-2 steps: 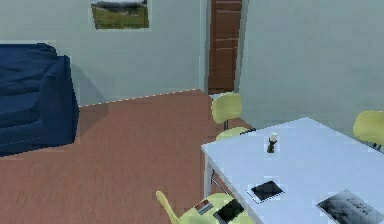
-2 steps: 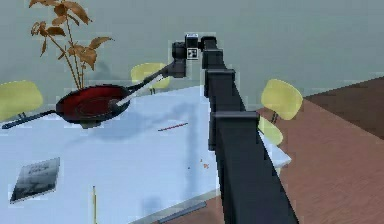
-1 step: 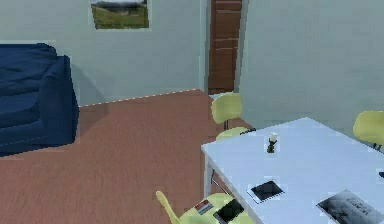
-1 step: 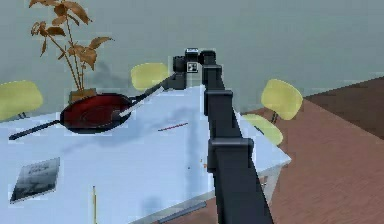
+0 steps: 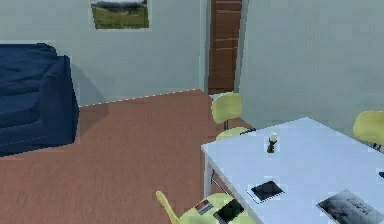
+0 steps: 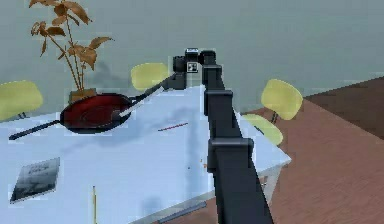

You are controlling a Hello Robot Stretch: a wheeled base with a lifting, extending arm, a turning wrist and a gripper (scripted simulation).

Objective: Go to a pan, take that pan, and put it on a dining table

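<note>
A dark pan [image 6: 95,111] with a red inside lies on the white dining table [image 6: 150,160] at the arm side view's left. Its handle [image 6: 145,96] points down and left, away from the gripper [image 6: 167,84]. The dark arm [image 6: 225,140] reaches from the bottom edge out over the table, and the gripper sits at the pan's right rim. I cannot tell whether it holds anything, as the pan rests on the tabletop. In the forward view the same white table [image 5: 310,160] fills the lower right.
Yellow chairs [image 6: 280,98] [image 6: 150,74] [image 6: 20,98] ring the table, and more chairs [image 5: 228,106] show ahead. A brown-leaved plant [image 6: 70,45], a paper [image 6: 35,178] and a pencil [image 6: 93,200] are on it. A blue sofa [image 5: 35,95] stands left, with open brown floor [image 5: 130,150] between.
</note>
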